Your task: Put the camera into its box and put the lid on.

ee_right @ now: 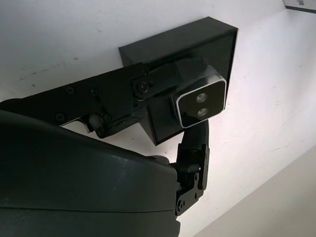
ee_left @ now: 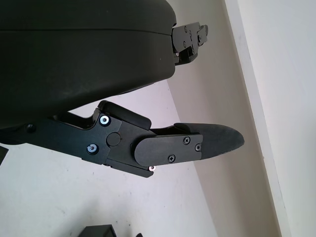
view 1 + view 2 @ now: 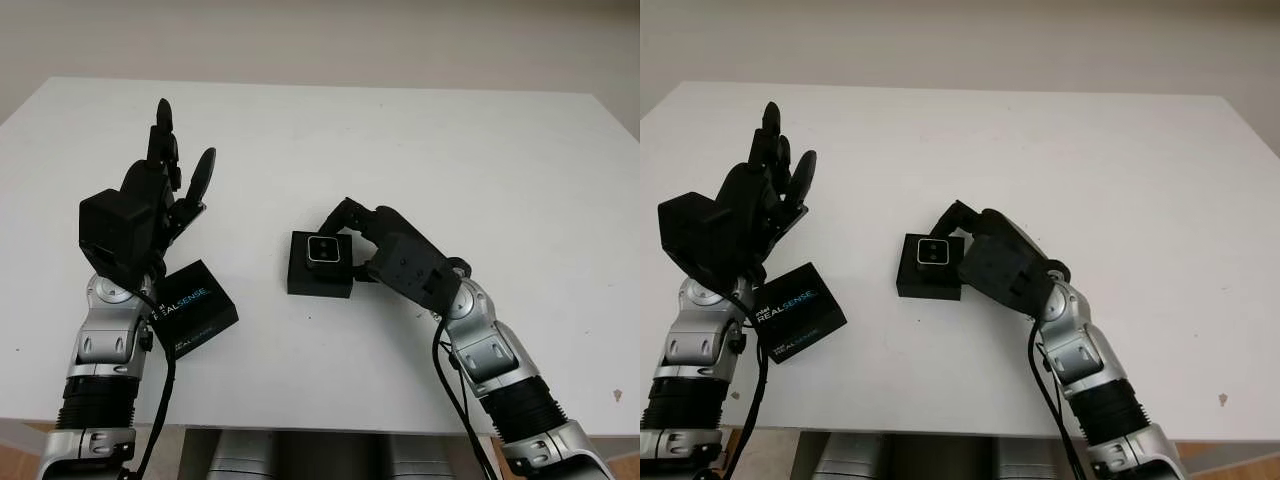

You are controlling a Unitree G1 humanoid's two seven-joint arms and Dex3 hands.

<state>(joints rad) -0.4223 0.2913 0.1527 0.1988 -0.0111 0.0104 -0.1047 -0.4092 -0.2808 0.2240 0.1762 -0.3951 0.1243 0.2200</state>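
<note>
We look down on a white table (image 3: 400, 150) with a pale wall behind its far edge. Near the middle of the table, a little toward six o'clock, sits the open black box (image 3: 318, 280), and the small silver-faced camera (image 3: 324, 251) is at its far half, lens face up. Our right hand (image 3: 362, 238) comes in from about four o'clock and its fingers (image 1: 148, 86) are curled around the camera, one along each side of it (the right wrist view shows the camera pinched between them, over the box's dark interior); whether the camera already rests on the box floor we cannot tell. At about nine o'clock from the box, well apart from it, the black lid (image 3: 192, 309) printed with REALSENSE lies flat on the table, turned at an angle to the box. Our left hand (image 3: 165, 190) is raised above the table just beyond the lid, toward eleven o'clock, open and holding nothing.
</note>
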